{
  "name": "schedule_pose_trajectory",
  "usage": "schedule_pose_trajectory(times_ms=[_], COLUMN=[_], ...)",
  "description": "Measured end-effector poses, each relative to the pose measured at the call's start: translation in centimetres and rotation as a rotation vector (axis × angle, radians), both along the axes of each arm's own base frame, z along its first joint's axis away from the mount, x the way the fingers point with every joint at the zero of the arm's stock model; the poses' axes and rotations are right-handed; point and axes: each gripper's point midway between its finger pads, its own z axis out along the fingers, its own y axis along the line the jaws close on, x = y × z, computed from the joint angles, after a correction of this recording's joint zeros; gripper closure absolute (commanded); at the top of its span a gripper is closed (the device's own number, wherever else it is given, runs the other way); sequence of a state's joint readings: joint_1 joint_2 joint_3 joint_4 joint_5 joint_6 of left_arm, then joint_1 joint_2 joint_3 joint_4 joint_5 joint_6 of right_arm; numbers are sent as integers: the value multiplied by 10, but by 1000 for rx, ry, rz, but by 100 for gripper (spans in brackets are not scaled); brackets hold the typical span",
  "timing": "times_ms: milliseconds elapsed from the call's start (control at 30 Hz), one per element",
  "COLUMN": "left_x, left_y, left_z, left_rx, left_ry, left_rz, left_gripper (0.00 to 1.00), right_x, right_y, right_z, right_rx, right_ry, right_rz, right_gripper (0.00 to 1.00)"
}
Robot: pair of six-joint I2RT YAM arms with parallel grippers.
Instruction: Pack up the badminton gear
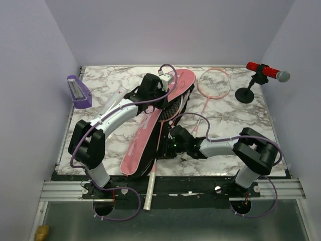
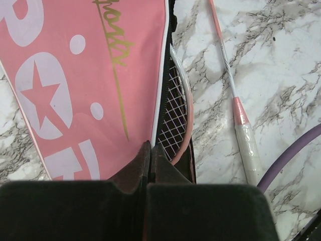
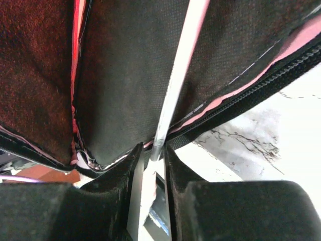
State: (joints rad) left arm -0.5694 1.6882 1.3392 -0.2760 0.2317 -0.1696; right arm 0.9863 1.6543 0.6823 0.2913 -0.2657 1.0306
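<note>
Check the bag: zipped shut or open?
Open. The bag gapes along its zipper, baring the strings of a racket inside; its handle sticks out the near end.

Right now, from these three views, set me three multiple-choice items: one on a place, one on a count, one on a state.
1. Where does the red microphone stand?
A) inside the bag
B) at the far right corner of the table
C) at the near left edge

2. How many rackets show?
A) three
B) one
C) two

3. The pink bag is:
A) open, with a racket head inside
B) zipped shut
C) rolled up

Answers:
1 B: the top view shows it at the far right.
2 C: a loose racket lies on the marble and a second racket sits in the bag.
3 A: strings show through the open zip.
</note>
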Motion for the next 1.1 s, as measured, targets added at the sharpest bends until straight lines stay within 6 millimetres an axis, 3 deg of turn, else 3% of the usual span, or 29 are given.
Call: schedule_pose_trajectory(times_ms=[167, 267, 533, 867, 1100], left_x=[1, 2, 6, 7, 7], left_y=[2, 2, 5, 6, 6], left_z=[-1, -2, -3, -3, -3], left_rx=[7, 11, 16, 16, 15], left_ry=[-1, -1, -7, -9, -9], left_rz=[9, 13, 29, 31, 31], left_gripper=[100, 100, 100, 100, 100], right_x=[-4, -6, 4, 18, 63], right_y=[6, 8, -11, -13, -14], right_z=[-1, 0, 6, 24, 47], right_rx=[30, 42, 57, 102, 151], right_ry=[23, 44, 49, 47, 9], right_rz=[24, 24, -31, -69, -154], right_gripper=[94, 100, 100, 100, 100])
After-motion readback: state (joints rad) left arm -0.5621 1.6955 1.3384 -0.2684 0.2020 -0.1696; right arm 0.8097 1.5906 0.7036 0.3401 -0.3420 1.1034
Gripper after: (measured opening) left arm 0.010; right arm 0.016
